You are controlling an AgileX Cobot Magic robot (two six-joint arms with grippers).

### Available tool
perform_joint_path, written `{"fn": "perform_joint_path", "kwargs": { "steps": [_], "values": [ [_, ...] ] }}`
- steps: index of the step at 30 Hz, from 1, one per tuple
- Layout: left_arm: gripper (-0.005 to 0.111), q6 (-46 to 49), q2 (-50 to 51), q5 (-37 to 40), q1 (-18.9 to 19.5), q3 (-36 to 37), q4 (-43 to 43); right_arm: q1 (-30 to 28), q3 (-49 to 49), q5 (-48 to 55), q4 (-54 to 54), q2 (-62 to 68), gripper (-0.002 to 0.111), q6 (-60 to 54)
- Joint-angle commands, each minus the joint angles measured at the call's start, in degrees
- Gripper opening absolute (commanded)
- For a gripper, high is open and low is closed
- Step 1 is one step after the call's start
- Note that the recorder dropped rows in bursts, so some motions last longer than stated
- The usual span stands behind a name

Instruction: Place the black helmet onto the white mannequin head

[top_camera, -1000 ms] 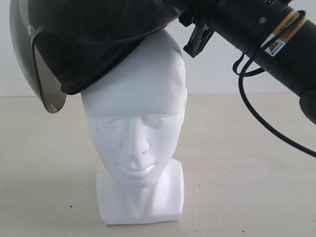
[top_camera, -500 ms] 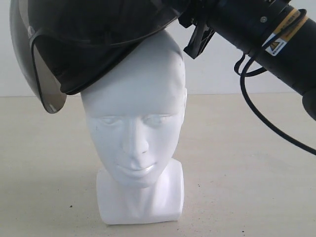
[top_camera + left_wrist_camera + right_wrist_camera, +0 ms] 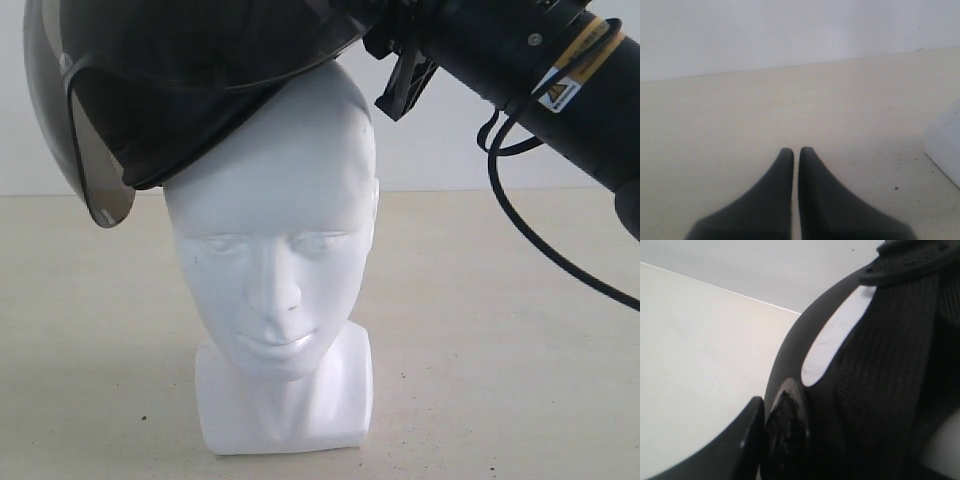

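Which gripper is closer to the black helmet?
Right. The right gripper holds the black helmet by its rim; the left gripper is low beside the white mannequin head, jaws shut.

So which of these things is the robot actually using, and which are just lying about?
In the job: black helmet, tilted over the crown of the white mannequin head; right gripper, clamped on the helmet's rim.

Just there: left gripper, shut and empty above the table; wall; black cable hanging from the right arm.
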Motion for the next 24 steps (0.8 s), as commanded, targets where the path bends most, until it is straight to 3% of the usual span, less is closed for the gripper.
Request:
{"fn": "perform_joint_path", "kwargs": {
  "steps": [1,16,18,21,24],
  "values": [
    [0.004,0.1,-0.2,0.0,0.1,0.0,0.2,-1.3,0.3,6.8,-2.9,0.0,0.0,-5.6],
    [0.004,-0.2,-0.2,-0.8,0.1,0.0,0.0,-1.3,0.3,3.4,-2.7,0.0,0.0,-4.0],
    [0.004,-2.5,-0.2,-4.9,0.1,0.0,-5.9,-1.3,0.3,3.1,-2.7,0.0,0.0,-4.0],
    [0.004,-6.7,-0.2,-17.7,0.1,0.0,-19.6,-1.3,0.3,2.7,-2.5,0.0,0.0,-4.0],
    [0.004,-16.8,-0.2,-29.1,0.1,0.0,-35.4,-1.3,0.3,2.6,-2.5,0.0,0.0,-4.0]
  ]
}}
